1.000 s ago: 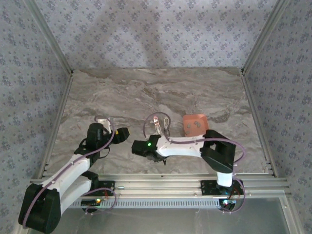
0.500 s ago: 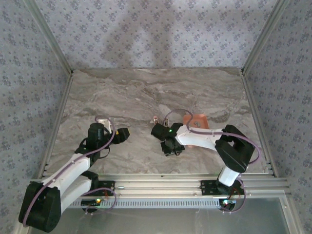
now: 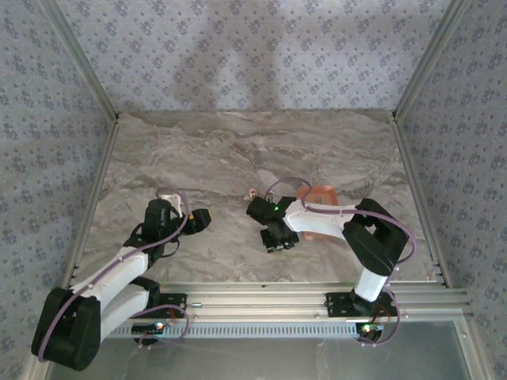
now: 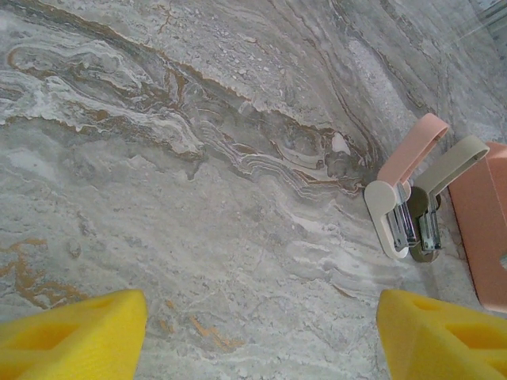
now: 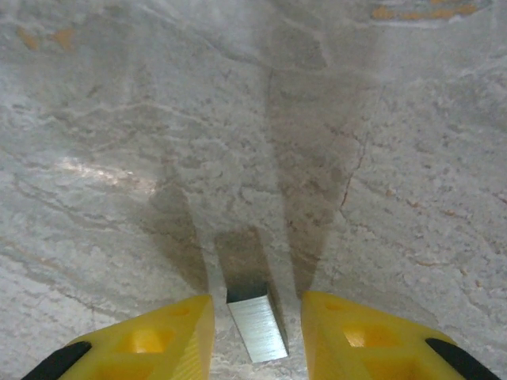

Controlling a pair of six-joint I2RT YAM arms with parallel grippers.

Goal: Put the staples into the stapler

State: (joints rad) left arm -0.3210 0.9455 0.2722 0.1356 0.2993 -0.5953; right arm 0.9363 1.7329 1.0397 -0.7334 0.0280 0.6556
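Note:
Two staplers lie swung open side by side on the marble, a pale pink arm pointing up-right from a white base and a beige arm from an olive base, with metal parts; in the top view the staplers are tiny shapes. A grey metallic strip of staples (image 5: 257, 321) sits between the yellow fingers (image 5: 150, 342) of my right gripper (image 5: 257, 336), with a gap on each side, so the jaws stand open around it. That right gripper (image 3: 277, 239) hovers low, in front of the staplers. My left gripper (image 4: 257, 332) is open over bare marble, left of the staplers; in the top view the left gripper (image 3: 200, 218) stays raised.
A salmon-orange tray (image 4: 485, 229) lies just right of the staplers; from above the tray (image 3: 323, 196) is partly covered by the right arm. Aluminium rails border the table's sides, and the patterned walls rise behind.
The right gripper swung to the right, from near the left gripper to a spot in front of the staplers, then almost stopped. The left arm has hardly moved.

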